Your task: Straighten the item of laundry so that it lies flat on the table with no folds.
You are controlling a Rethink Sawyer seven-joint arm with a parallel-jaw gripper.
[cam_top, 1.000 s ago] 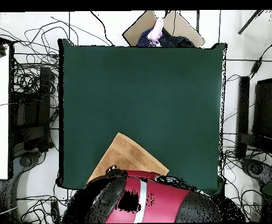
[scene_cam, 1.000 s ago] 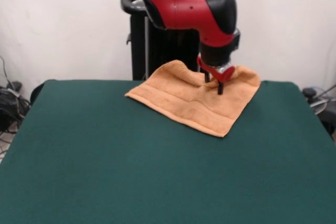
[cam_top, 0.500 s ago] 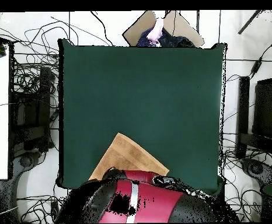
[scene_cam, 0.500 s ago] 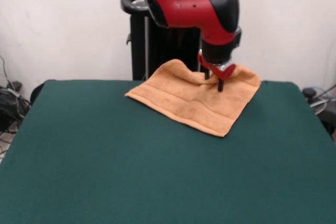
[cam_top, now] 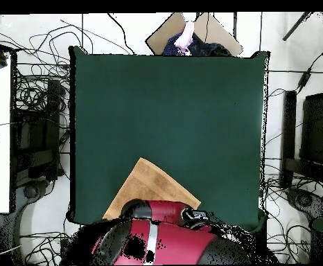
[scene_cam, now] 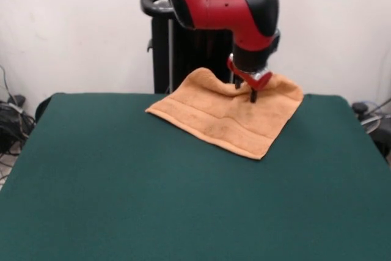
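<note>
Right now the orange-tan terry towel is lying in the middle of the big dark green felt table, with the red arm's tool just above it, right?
Not the middle. The orange-tan terry towel lies at the dark green felt table's far edge, beside the robot's pedestal, as the front view shows. The red arm's tool is indeed just above it.

The orange-tan towel (scene_cam: 229,114) lies at the green table's (scene_cam: 153,194) far edge, its rear bunched up.

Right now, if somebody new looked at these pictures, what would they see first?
First, the big red and black robot arm coming down from the top, its hand just over the orange towel. The towel lies at the far edge of the wide green table, near the robot's base, with a raised bump along its back edge.
</note>
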